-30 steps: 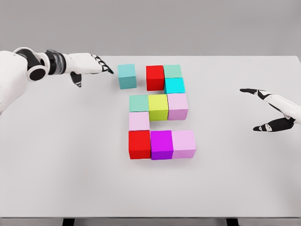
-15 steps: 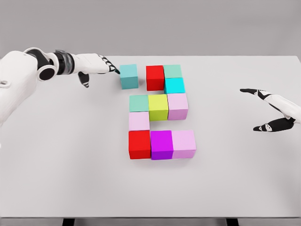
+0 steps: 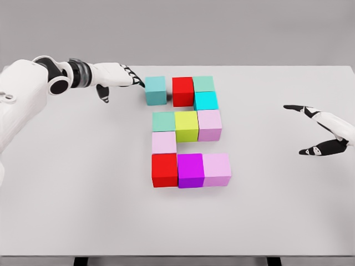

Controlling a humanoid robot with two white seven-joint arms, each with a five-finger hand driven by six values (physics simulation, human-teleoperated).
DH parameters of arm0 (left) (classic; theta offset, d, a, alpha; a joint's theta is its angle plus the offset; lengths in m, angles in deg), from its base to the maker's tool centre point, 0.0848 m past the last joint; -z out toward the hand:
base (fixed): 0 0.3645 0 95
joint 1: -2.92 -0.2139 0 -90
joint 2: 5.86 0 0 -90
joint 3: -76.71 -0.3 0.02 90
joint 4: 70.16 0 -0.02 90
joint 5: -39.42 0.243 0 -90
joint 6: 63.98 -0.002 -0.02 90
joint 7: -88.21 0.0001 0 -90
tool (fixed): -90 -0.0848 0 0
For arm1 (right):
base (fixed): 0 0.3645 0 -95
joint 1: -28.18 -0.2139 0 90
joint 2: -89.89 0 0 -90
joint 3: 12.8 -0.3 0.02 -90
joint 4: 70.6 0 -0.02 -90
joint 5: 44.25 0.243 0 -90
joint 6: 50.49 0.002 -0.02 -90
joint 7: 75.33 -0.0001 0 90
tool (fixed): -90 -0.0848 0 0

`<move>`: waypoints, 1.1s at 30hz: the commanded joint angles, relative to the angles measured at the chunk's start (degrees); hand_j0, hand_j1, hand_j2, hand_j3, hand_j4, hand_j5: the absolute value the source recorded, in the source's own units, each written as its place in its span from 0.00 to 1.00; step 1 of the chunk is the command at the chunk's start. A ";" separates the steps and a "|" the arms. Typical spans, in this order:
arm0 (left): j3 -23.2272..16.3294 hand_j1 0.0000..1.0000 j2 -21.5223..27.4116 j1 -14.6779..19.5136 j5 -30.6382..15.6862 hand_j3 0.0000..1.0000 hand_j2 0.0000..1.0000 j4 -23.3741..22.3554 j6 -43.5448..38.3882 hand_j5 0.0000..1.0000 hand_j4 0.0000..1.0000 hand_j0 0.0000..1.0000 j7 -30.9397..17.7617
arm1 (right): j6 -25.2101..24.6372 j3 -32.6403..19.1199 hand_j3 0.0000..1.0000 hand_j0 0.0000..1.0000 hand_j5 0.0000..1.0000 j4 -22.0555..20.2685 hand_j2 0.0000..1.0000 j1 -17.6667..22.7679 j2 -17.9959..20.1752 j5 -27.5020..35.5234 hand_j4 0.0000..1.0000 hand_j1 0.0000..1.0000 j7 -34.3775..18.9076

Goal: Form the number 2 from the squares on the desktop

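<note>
A teal cube stands at the top left of the group, a small gap left of a red cube. My left hand lies flat with fingers extended, fingertips touching the teal cube's left side. Right of the red cube sit a mint cube and a cyan cube. The middle row is a green cube, a yellow-green cube and a pink cube. A pale pink cube links down to a red cube, a magenta cube and a pink cube. My right hand hovers open at the right.
The white table ends at a front edge near the bottom of the view and a back edge behind the cubes.
My left hand has moved right, met the teal cube and pushed it right toward the upper red cube. The right hand has not moved.
</note>
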 commanded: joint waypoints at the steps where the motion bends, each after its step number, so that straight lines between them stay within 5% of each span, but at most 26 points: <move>1: 0.21 1.00 -0.23 0.00 -0.23 1.00 1.00 0.01 -0.08 1.00 1.00 1.00 0.03 | -0.15 -0.01 1.00 1.00 1.00 -0.04 1.00 0.00 0.07 0.48 1.00 1.00 0.02; 33: 0.56 1.00 -1.28 -0.09 -0.14 1.00 1.00 0.09 -0.08 1.00 1.00 1.00 0.03 | -0.15 -0.80 1.00 1.00 1.00 -0.47 1.00 0.53 0.07 0.48 1.00 1.00 0.02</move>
